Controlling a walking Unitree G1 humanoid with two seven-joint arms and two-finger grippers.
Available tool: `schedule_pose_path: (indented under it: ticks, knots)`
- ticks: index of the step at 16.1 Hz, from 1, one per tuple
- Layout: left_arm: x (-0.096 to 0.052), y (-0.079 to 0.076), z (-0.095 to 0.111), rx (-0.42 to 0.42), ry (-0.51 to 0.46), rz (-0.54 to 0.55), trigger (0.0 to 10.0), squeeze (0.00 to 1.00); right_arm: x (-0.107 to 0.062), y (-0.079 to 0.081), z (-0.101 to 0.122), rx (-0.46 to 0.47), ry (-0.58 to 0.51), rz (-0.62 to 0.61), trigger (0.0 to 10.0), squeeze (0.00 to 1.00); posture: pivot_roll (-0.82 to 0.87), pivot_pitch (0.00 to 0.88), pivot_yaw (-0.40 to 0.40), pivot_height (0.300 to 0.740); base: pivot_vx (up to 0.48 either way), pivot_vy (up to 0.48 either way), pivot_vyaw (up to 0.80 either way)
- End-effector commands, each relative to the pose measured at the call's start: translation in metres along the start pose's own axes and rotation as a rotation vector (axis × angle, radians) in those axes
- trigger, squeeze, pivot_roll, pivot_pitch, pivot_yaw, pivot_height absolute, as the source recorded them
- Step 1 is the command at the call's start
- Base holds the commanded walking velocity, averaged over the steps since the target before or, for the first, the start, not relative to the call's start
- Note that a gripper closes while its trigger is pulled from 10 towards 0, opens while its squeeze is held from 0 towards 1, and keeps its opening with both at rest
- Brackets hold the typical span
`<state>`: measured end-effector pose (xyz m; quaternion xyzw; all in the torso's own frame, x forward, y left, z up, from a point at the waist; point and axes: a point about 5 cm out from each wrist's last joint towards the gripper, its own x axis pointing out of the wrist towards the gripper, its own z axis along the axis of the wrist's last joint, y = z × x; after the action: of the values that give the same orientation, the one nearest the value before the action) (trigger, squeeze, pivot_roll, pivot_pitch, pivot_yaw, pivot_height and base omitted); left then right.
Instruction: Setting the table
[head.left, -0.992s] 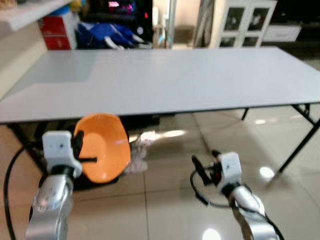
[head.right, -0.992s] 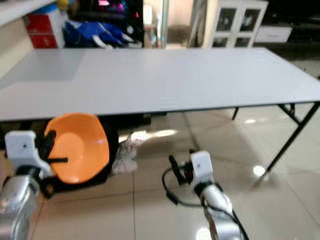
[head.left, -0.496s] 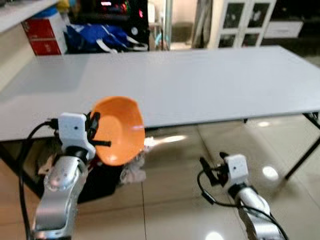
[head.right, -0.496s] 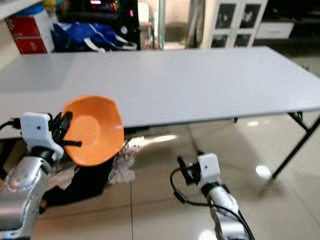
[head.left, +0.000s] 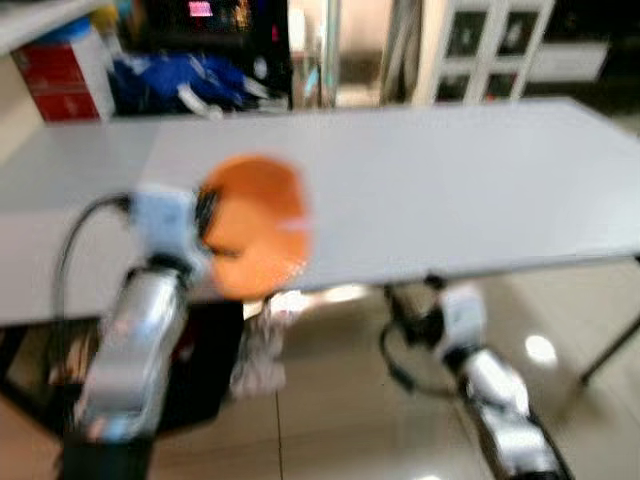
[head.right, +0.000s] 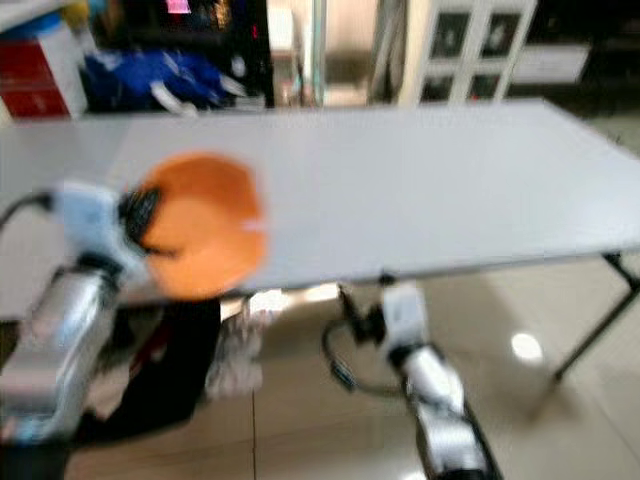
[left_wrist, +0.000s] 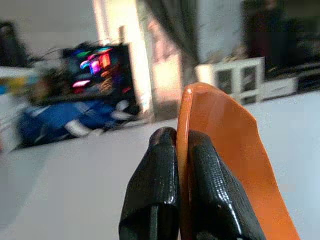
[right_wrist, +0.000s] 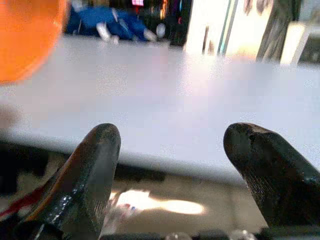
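An orange bowl (head.left: 258, 225) hangs tilted on its side over the near edge of the long white table (head.left: 420, 180). My left gripper (head.left: 207, 222) is shut on the bowl's rim (left_wrist: 184, 130), one black finger (left_wrist: 157, 185) on each side of it. My right gripper (head.left: 408, 300) is open and holds nothing, low in front of the table edge; its two fingers (right_wrist: 92, 170) stand wide apart and the bowl (right_wrist: 25, 35) appears beyond them. The head views are blurred.
Behind the table stand a red box (head.left: 60, 78), a blue bag (head.left: 175, 75) and a white cabinet with glass doors (head.left: 480, 45). Dark things and a pale cloth (head.left: 262, 345) lie under the table on the glossy tiled floor. A table leg (head.left: 610, 350) slants at the right.
My left arm has lifted the bowl up from below the table edge to above the tabletop. The right gripper has risen a little. The view has shifted and blurred.
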<state>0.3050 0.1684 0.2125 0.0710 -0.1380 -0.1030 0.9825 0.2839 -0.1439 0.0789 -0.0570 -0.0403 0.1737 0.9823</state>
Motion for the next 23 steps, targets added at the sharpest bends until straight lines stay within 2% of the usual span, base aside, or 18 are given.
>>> schedule_pose_path:
  ticks: [1, 2, 3, 4, 5, 7, 10, 13, 14, 16, 19, 20, 22, 23]
  knots:
    - [0.005, 0.008, 0.012, 0.023, -0.046, 0.003, 0.0, 0.0, 0.008, 0.01, 0.01, -0.003, -0.032, 0.033, 10.0, 0.0, 0.02, 0.0, 0.0, 0.736, 0.48, 0.0, 0.0]
    - [0.024, 0.003, 0.019, 0.033, -0.066, -0.054, 0.0, 0.0, 0.008, 0.014, 0.015, -0.001, -0.035, 0.037, 10.0, 0.0, 0.01, 0.0, -0.001, 0.736, 0.48, 0.0, 0.0]
    - [0.031, 0.004, 0.021, 0.03, -0.07, -0.063, 0.0, 0.0, 0.008, 0.015, 0.017, -0.001, -0.038, 0.039, 10.0, 0.0, 0.01, 0.0, 0.001, 0.736, 0.48, 0.0, 0.0]
    - [0.053, 0.014, 0.024, -0.014, -0.056, -0.047, 0.0, 0.0, 0.007, 0.018, 0.023, 0.0, -0.04, 0.038, 10.0, 0.0, 0.01, 0.0, 0.001, 0.736, 0.48, 0.0, 0.0]
    - [0.065, 0.022, 0.026, -0.034, -0.041, -0.017, 0.0, 0.0, 0.005, 0.018, 0.024, 0.002, -0.034, 0.034, 10.0, 0.0, 0.0, 0.0, 0.002, 0.736, 0.0, 0.0, 0.0]
    - [0.082, 0.033, 0.028, -0.103, -0.019, 0.025, 0.0, 0.0, 0.003, 0.021, 0.027, 0.003, -0.027, 0.034, 10.0, 0.0, -0.01, 0.0, 0.003, 0.736, 0.0, 0.0, 0.0]
    - [0.1, 0.044, 0.019, -0.308, 0.04, 0.121, 0.0, 0.0, 0.0, 0.022, 0.03, 0.003, -0.014, 0.035, 10.0, 0.0, -0.03, 0.0, -0.001, 0.736, 0.0, 0.0, 0.0]
    - [0.101, 0.052, -0.009, -0.585, 0.13, 0.285, 0.0, 0.0, -0.004, 0.019, 0.031, -0.007, 0.009, 0.036, 10.0, 0.0, -0.06, 0.0, -0.009, 0.736, 0.0, 0.0, 0.0]
    - [0.1, 0.053, -0.014, -0.615, 0.142, 0.312, 0.0, 0.0, -0.005, 0.018, 0.031, -0.008, 0.014, 0.037, 10.0, 0.0, -0.06, 0.0, -0.009, 0.736, 0.0, 0.0, 0.0]
    - [0.091, 0.052, -0.039, -0.759, 0.223, 0.423, 0.0, 0.0, -0.008, 0.017, 0.031, -0.014, 0.032, 0.039, 10.0, 0.0, -0.08, 0.0, -0.011, 0.736, 0.0, 0.0, 0.0]
    - [0.08, 0.052, -0.06, -0.852, 0.283, 0.522, 0.0, 0.0, -0.012, 0.016, 0.028, -0.016, 0.051, 0.042, 10.0, 0.0, -0.08, 0.0, -0.014, 0.736, 0.0, 0.0, 0.0]
    - [0.072, 0.055, -0.071, -0.88, 0.313, 0.589, 0.0, 0.0, -0.012, 0.015, 0.026, -0.016, 0.057, 0.045, 10.0, 0.0, -0.08, 0.0, -0.015, 0.736, 0.0, 0.0, 0.0]
    - [0.066, 0.055, -0.08, -0.895, 0.333, 0.625, 0.0, 0.0, -0.013, 0.015, 0.024, -0.016, 0.066, 0.052, 10.0, 0.0, -0.08, 0.0, -0.019, 0.736, 0.0, 0.0, 0.0]
    - [0.062, 0.056, -0.084, -0.875, 0.349, 0.648, 0.0, 0.0, -0.014, 0.015, 0.023, -0.017, 0.072, 0.056, 10.0, 0.0, -0.09, 0.0, -0.021, 0.736, 0.0, 0.0, 0.0]
